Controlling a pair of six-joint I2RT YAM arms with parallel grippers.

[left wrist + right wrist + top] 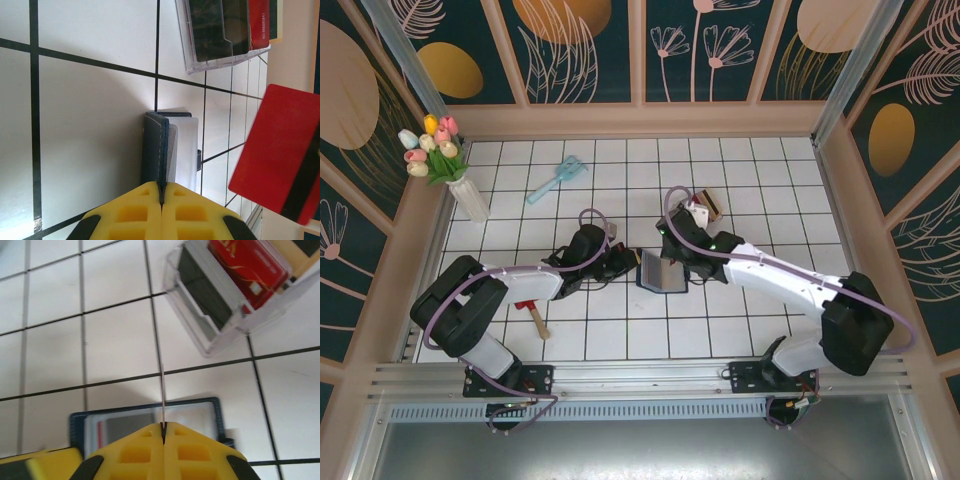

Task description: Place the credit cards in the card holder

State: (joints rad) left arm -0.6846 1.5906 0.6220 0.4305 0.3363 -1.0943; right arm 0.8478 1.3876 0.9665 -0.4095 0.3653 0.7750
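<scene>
My left hand (161, 189) is clenched on a flap of the navy card holder (152, 150), which lies open on the tiled surface (90, 125). My right hand (163, 428) pinches a red credit card (277, 150) edge-on, just above it.

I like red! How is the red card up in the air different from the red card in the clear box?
The red plastic card with a black stripe is pinched in the right gripper, tilted in the air. The red card with gold print sits in the clear plastic rack. Both are red rectangles.
</scene>
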